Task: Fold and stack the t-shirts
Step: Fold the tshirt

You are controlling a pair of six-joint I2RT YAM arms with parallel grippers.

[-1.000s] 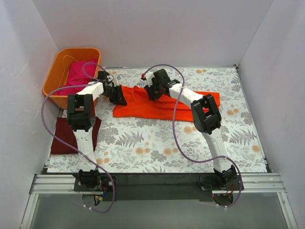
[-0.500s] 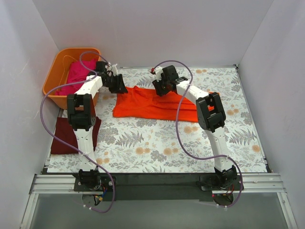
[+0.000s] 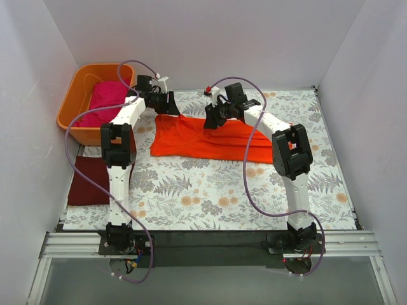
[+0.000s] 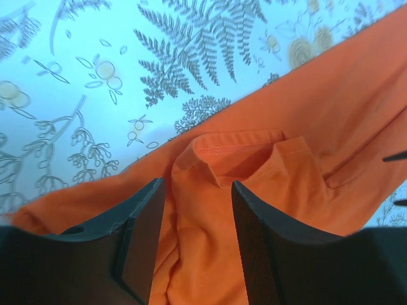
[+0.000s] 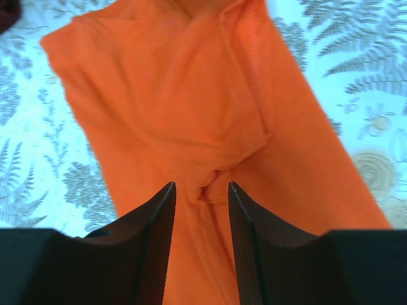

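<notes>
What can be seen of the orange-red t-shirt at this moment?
The orange-red t-shirt is soft, plain, unprinted cloth. It lies on the fern-patterned table cover toward the far side, folded over into a long, rumpled band running left to right. A stitched hem shows in the left wrist view. The left gripper hovers at its far left corner and the right gripper over its far edge, both with jaws apart, neither visibly pinching it.

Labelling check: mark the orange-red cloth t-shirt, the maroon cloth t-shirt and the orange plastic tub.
Orange-red cloth t-shirt [image 3: 191, 141], top view, body middle.
Maroon cloth t-shirt [image 3: 86, 182], top view, cloth centre.
Orange plastic tub [image 3: 68, 107], top view, left rim.
</notes>
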